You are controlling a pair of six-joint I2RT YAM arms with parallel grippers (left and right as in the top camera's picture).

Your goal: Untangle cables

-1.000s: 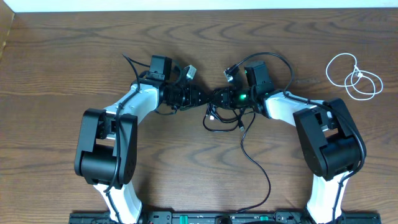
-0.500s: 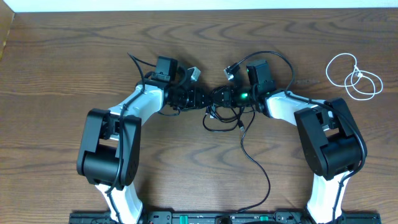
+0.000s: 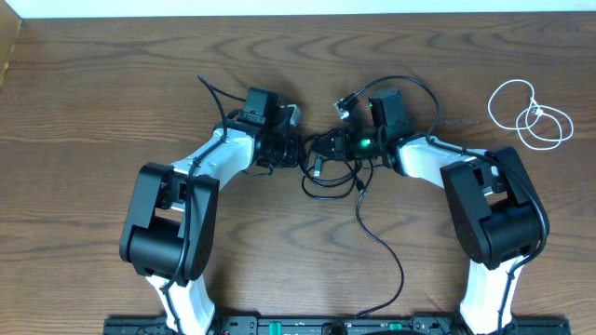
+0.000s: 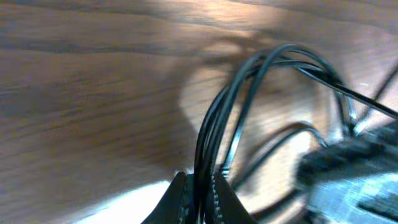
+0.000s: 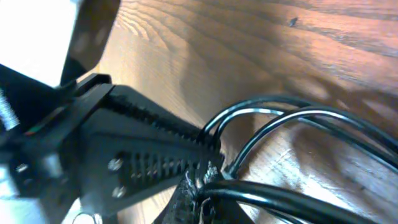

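While both arms reached in toward the middle of the desk (image 3: 93, 74), we found the left claw (image 3: 296, 149) closed down to a thin slit on the black cable (image 3: 360, 216). In the left wrist view that claw (image 4: 198, 196) sat at the bottom edge. Its two fingertips (image 4: 180, 194) were almost meeting, with several strands of the black cable (image 4: 214, 118) squeezed between them. From there the strands rose in an arch across the wood.

The right claw (image 3: 326, 149) faced the left one from the other side, very close to it, and it too was shut. In the right wrist view its tips (image 5: 198, 186) were nipped onto the black cable (image 5: 267, 130), whose glossy loops fanned out to the right just above the desk. A black ribbed finger (image 5: 143, 155) came in from the left of that view and pressed against the same strands beside the right claw. We took it for part of the left claw, though we could not be certain.

Seen from overhead, most of the black cable lay bunched in loops between and just below the two claws. One long tail ran off toward the near edge of the desk. The white cable (image 3: 535, 113) lay coiled by itself at the far right, well apart from both claws and the black cable, and touched by neither.
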